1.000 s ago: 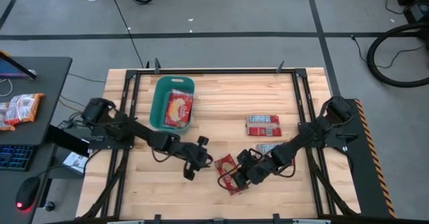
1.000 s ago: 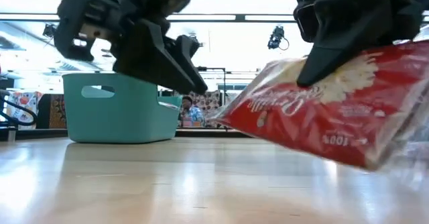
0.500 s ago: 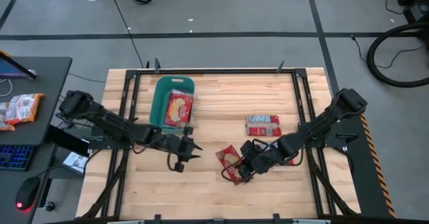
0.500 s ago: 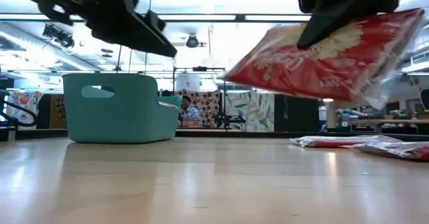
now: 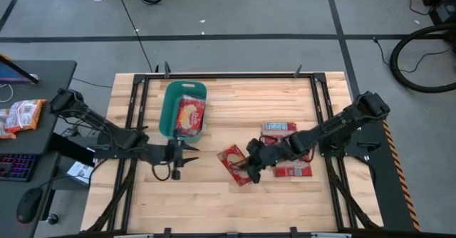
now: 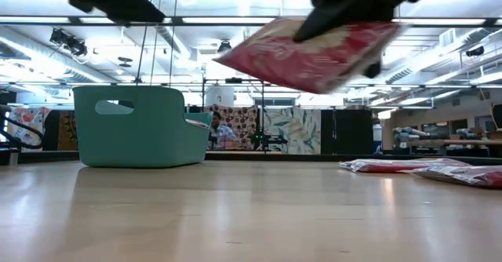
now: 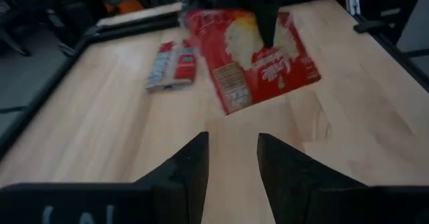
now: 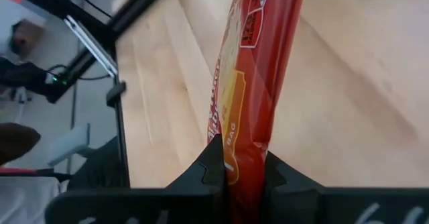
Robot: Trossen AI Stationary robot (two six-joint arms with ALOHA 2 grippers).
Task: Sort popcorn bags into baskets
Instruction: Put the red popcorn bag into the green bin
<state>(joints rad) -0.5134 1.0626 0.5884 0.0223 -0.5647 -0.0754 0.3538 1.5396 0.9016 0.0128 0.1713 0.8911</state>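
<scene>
A red popcorn bag point(image 5: 234, 164) hangs in the air over the table's middle, shut in my right gripper point(image 5: 251, 168). The low view shows this bag point(image 6: 314, 49) well above the wood. My left gripper point(image 5: 187, 159) is open and empty near the table's left side, just in front of the teal basket point(image 5: 168, 110). Its fingers point at the held bag point(image 7: 251, 56). One popcorn bag point(image 5: 190, 117) lies inside the basket. Two more bags point(image 5: 279, 128) point(image 5: 292, 169) lie flat on the table's right half. My right gripper pinches the popcorn bag between its two fingers at one edge point(image 8: 242, 143), one finger point(image 7: 268, 29) lying over the printed face and the other under it. The fingers come from the table's right side, slanting down. The bag is lifted clear and tilted, stretching away from the fingers toward the left.
The basket point(image 6: 137, 125) stands at the table's far left. The two lying bags point(image 6: 392, 165) point(image 6: 463, 174) show low at the right. Bare wood lies between both grippers and along the near edge. A desk with orange-and-white packets point(image 5: 21, 115) stands left of the table.
My right gripper has risen and moved toward the table's far edge and a little left, keeping its hold. The bag has gone from low and steeply tilted near the wood to high and nearer level. My left gripper has drawn back toward the table's left edge.
</scene>
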